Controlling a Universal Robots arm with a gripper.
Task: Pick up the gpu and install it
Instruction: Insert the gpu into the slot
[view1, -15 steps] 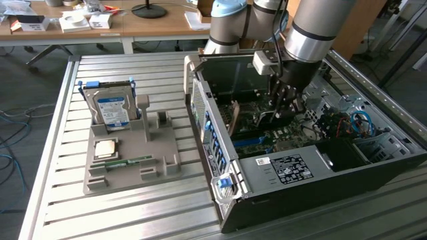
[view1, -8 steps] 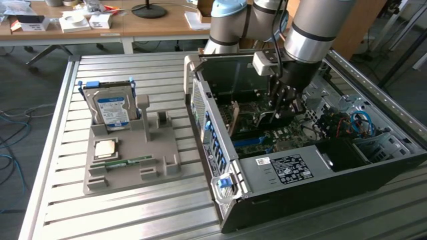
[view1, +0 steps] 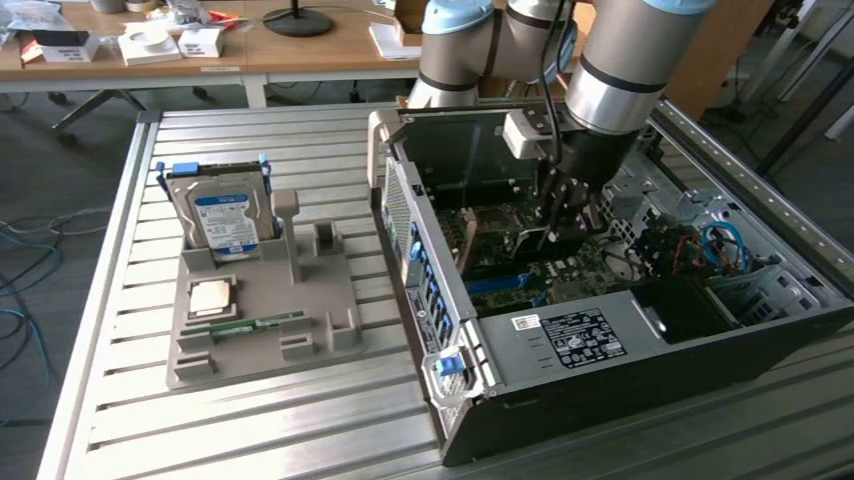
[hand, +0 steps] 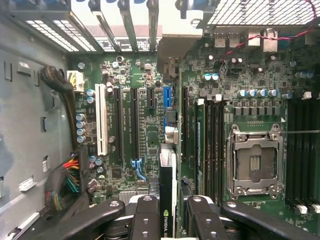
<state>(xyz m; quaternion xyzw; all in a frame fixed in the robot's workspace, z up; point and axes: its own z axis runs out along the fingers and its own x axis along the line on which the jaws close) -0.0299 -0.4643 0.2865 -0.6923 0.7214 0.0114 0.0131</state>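
The gripper (hand: 168, 212) pinches the gpu (hand: 168, 175) between its two fingers. The card is held edge-on, just below the gripper, over the slots of the motherboard (hand: 125, 125) inside the open computer case (view1: 561, 350). Well apart from the gripper, toward the exterior view's left, a grey holder (view1: 254, 320) on the surface (view1: 267, 420) carries a hard drive (view1: 224, 220).

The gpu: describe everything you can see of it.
The gpu is a thin black card seen edge-on, with a green logo near its gripped end. It is clamped between the fingers of the gripper, inside the open computer case. It stands perpendicular to the green motherboard, in line with its expansion slots. Whether it is seated in a slot cannot be told.
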